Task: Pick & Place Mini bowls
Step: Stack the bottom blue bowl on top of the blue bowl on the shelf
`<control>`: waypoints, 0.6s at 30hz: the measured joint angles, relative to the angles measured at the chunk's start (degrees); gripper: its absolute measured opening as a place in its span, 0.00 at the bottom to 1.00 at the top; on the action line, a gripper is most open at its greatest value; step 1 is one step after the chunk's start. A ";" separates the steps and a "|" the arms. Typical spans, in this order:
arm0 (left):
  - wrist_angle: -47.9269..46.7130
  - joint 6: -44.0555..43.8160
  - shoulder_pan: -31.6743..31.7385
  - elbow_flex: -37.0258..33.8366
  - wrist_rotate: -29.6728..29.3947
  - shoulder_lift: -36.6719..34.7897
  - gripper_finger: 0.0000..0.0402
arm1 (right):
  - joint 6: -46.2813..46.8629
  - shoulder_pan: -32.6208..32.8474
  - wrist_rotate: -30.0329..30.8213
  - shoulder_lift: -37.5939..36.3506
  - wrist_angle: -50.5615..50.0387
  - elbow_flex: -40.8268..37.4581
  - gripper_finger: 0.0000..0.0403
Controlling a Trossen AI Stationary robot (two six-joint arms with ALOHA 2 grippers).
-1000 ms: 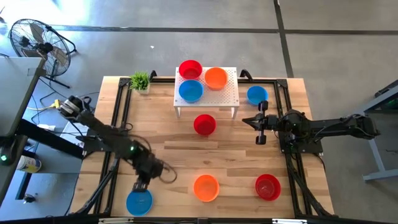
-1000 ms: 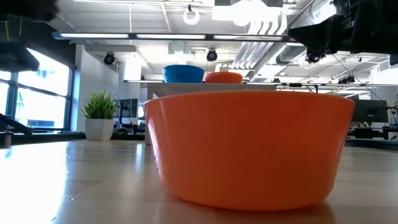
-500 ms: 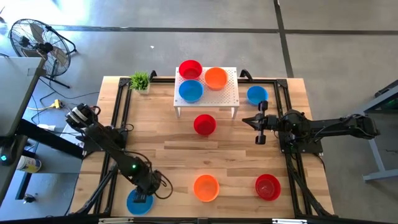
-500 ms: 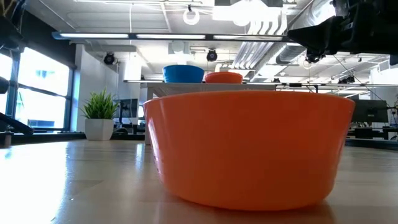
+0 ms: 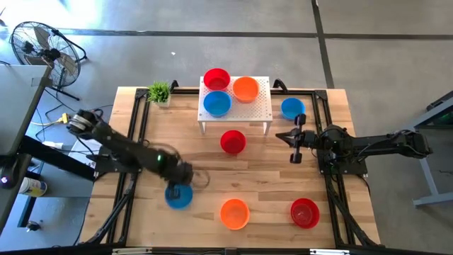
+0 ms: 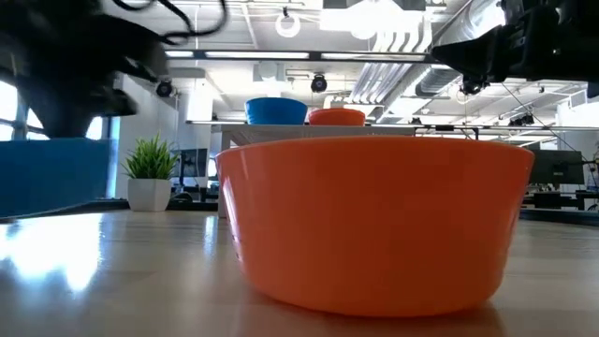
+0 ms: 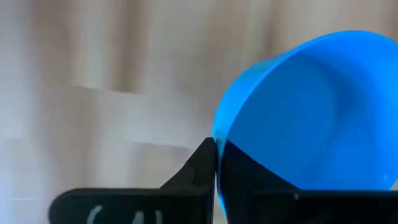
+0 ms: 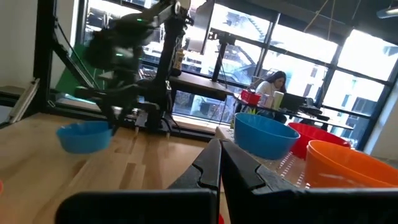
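Note:
My left gripper is shut on a blue mini bowl over the table's near left part; the right wrist view shows this bowl too. A red, an orange and a blue bowl stand on the white perforated stand. On the table rest a blue, a red, an orange and another red bowl. My right gripper waits shut at the right, holding nothing. My left gripper pinches the blue bowl's rim, one finger inside the bowl and the other finger outside its wall. The fingers come from above, on the bowl's far side. The bowl hangs lifted clear of the table, its opening up.
A small green plant stands at the far left corner. Black frame rails run along the table's left and right sides. Bare wood lies between the red bowl in the middle and the near row.
My left gripper has dropped onto the blue bowl at the near left corner and shut on its rim. It has then risen and gone toward the table's middle and far side, and the bowl has come along, lifted clear of the table.

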 joint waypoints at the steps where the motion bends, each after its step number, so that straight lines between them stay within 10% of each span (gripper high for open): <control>1: -0.24 2.00 2.85 -0.15 -0.73 -0.74 0.01 | -0.28 0.00 0.21 -0.01 0.05 0.00 0.00; 18: 7.03 28.17 33.21 -0.22 5.78 -0.55 0.01 | -0.25 0.00 2.07 -0.02 -0.43 0.00 0.00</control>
